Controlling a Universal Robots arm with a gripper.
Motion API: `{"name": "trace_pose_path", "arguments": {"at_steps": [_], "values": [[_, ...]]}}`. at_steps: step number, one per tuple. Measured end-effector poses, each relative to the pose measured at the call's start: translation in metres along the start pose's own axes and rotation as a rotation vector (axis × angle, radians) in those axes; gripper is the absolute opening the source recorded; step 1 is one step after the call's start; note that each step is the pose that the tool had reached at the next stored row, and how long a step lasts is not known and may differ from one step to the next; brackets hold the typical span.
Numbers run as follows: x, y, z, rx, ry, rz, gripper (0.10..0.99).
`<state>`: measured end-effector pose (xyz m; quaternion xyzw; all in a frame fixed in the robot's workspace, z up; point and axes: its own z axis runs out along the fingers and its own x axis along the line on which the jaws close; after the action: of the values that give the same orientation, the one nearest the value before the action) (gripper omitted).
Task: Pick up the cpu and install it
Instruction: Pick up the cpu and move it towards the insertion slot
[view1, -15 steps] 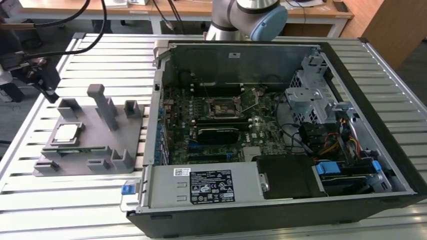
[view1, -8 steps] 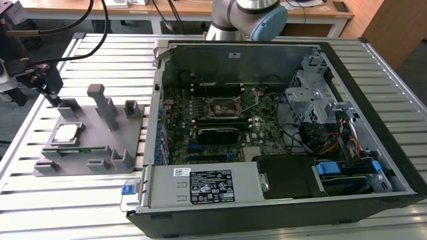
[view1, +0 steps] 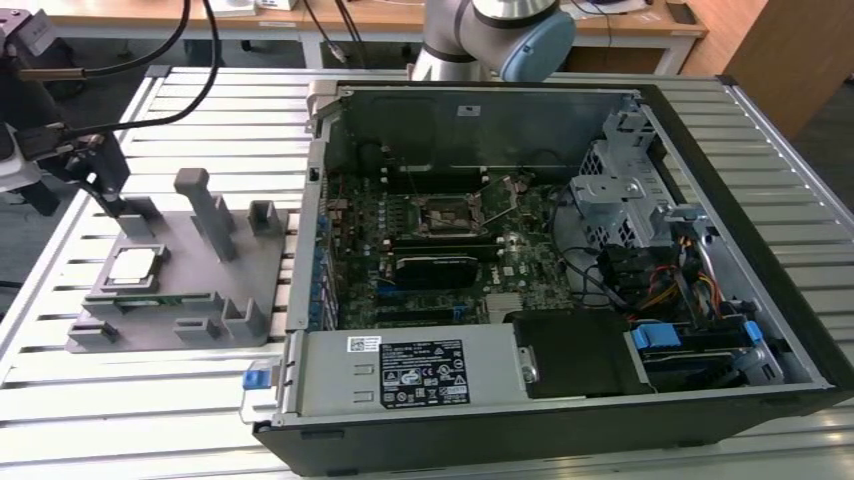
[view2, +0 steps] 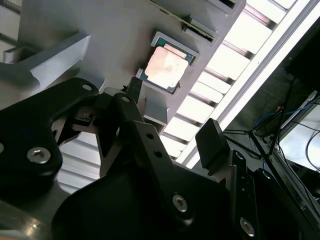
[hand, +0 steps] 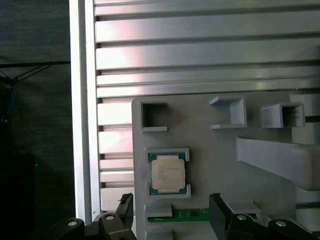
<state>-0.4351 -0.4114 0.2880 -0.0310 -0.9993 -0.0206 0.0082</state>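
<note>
The cpu (view1: 134, 265) is a small square chip with a pale metal top. It lies flat in a framed pocket of the grey plastic fixture (view1: 200, 290), which sits on the slatted table at the exterior view's left. My gripper (view1: 118, 195) hovers above the fixture, just beyond the cpu and not touching it. In both wrist views the cpu (view2: 167, 67) (hand: 167, 172) lies a short way ahead of the black fingertips (hand: 217, 210). The gripper (hand: 171, 210) (view2: 172, 120) is open with nothing held. The motherboard's cpu socket (view1: 447, 212) sits inside the open computer case.
The open computer case (view1: 747, 200) fills the table's middle and right, with drive bays and cables inside. Tall grey posts (view1: 207, 210) rise from the fixture near the gripper. A thin green memory stick (hand: 185, 215) lies in a fixture slot beside the cpu. The table's edge (hand: 82, 100) runs close by.
</note>
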Motion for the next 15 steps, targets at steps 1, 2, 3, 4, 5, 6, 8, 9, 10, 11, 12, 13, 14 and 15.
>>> {"name": "trace_pose_path", "arguments": {"at_steps": [1,2,3,4,5,6,8,9,10,11,12,13,14,15], "values": [[-0.0001,0.0000,0.0007,0.000,-0.0001,0.000,0.706],[-0.0002,-0.0001,0.0016,0.000,-0.0003,0.000,0.706],[-0.0002,-0.0001,0.0025,0.000,-0.0002,0.000,0.706],[-0.0003,-0.0002,0.0035,0.000,-0.0002,0.000,0.706],[-0.0004,-0.0002,0.0047,0.000,-0.0002,0.000,0.706],[-0.0004,-0.0002,0.0058,0.000,-0.0002,0.000,0.706],[-0.0005,-0.0003,0.0081,0.000,-0.0002,0.000,0.706],[-0.0005,-0.0004,0.0095,0.000,-0.0002,0.000,0.706],[-0.0006,-0.0004,0.0107,0.000,-0.0002,0.000,0.706],[-0.0006,-0.0005,0.0119,0.000,-0.0002,0.000,0.706],[-0.0006,-0.0005,0.0131,0.000,-0.0002,0.000,0.706],[-0.0007,-0.0006,0.0142,0.000,-0.0001,0.000,0.706],[-0.0007,-0.0006,0.0154,0.000,-0.0002,0.000,0.706],[-0.0009,-0.0007,0.0165,0.000,-0.0001,0.000,0.706]]}}
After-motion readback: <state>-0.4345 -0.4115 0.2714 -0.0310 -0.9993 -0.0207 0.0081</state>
